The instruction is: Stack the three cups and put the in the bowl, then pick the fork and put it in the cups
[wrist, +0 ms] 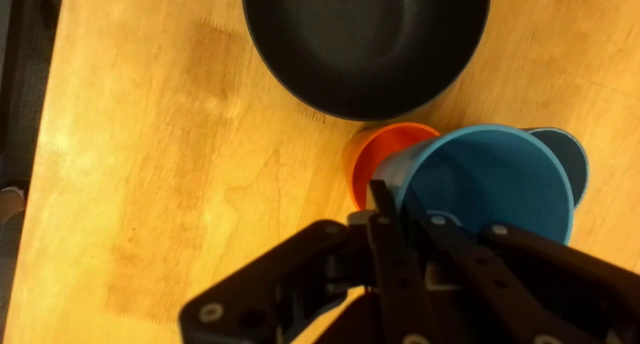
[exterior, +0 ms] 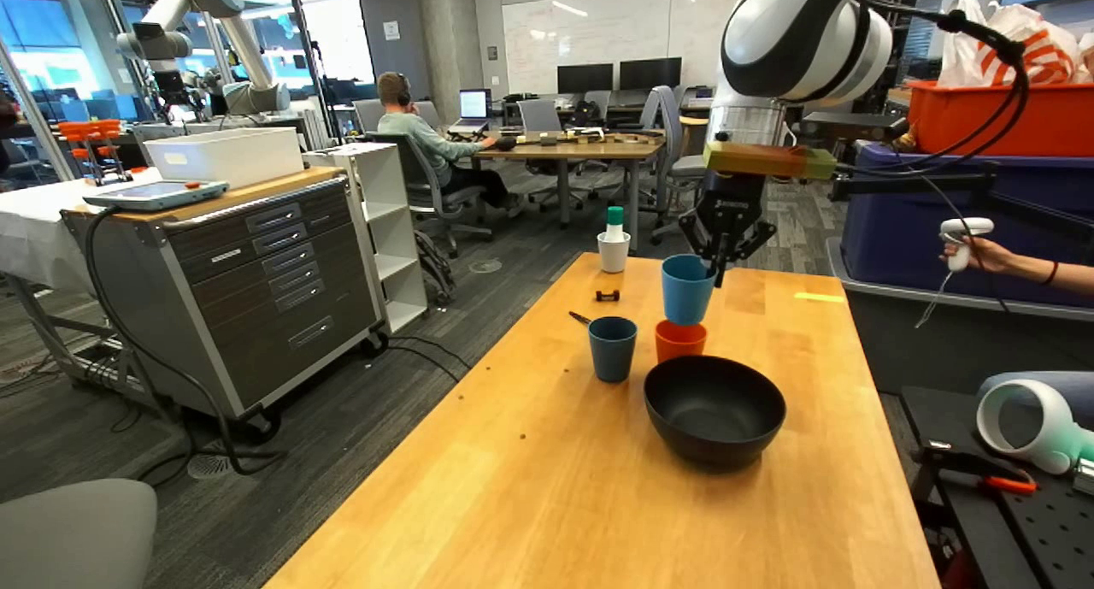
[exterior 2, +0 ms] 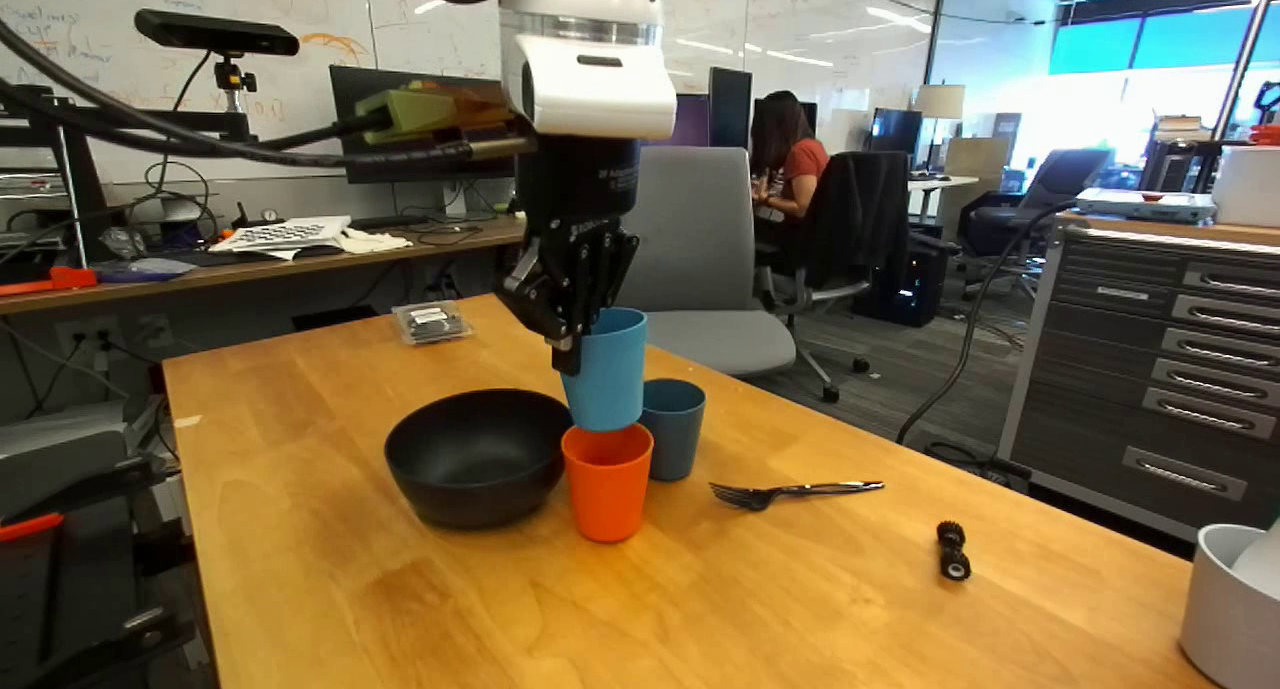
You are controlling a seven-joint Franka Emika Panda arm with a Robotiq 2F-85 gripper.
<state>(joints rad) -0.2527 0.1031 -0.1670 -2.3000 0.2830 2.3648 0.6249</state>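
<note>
My gripper (exterior: 716,273) is shut on the rim of the light blue cup (exterior 2: 608,374), with one finger inside the cup and one outside in the wrist view (wrist: 395,199). The cup hangs roughly upright, its base just over the orange cup (exterior 2: 608,489); whether the two touch I cannot tell. Beside the orange cup, the dark teal cup (exterior: 612,351) stands on the table. The black bowl (exterior: 711,444) is close to the orange cup and has nothing in it. In an exterior view the dark fork (exterior 2: 772,493) lies flat near the teal cup; the wrist view does not show it.
A small black dumbbell-shaped piece (exterior 2: 952,549) lies beyond the fork. Farther along stands a white cup (exterior: 613,254) with a green-capped bottle. A clear flat box (exterior 2: 430,322) rests near a table edge. Yellow tape (exterior: 819,297) marks the tabletop.
</note>
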